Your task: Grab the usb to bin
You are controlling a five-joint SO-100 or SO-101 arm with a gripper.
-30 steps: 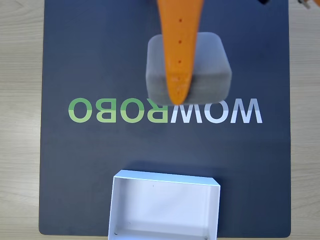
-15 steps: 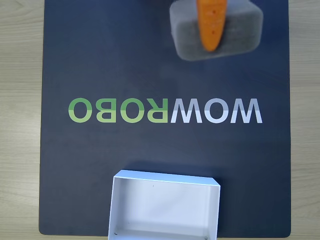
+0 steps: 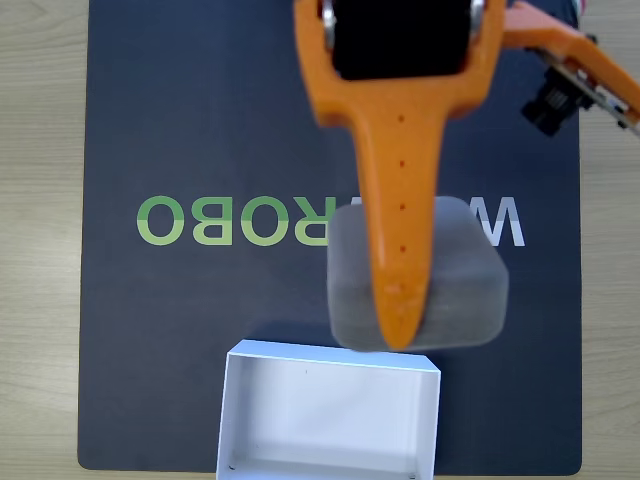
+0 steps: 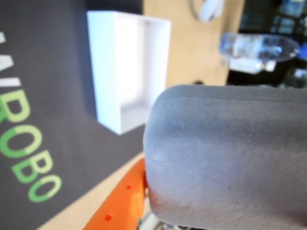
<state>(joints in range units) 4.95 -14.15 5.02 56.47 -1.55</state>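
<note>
The orange gripper [image 3: 402, 335] is clamping its 2 jaws on the gray usb block [image 3: 455, 290], holding it off the dark mat [image 3: 150, 330], just short of the near wall of the white bin [image 3: 330, 358] in the fixed view. In the wrist view the usb [image 4: 225, 158] is looming large, with the bin [image 4: 108, 67] sitting open beyond it beside the green and white lettering [image 4: 21, 143].

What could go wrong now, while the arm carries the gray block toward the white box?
1. The matte gray rounded block hangs beside the white shallow box's near wall, not over its opening; released here, it would likely land on the dark mat.
2. The block looks wide against the box, so lowered off-centre it could catch on a thin wall.
3. The orange end effector grips a rounded block, which might slip.
</note>
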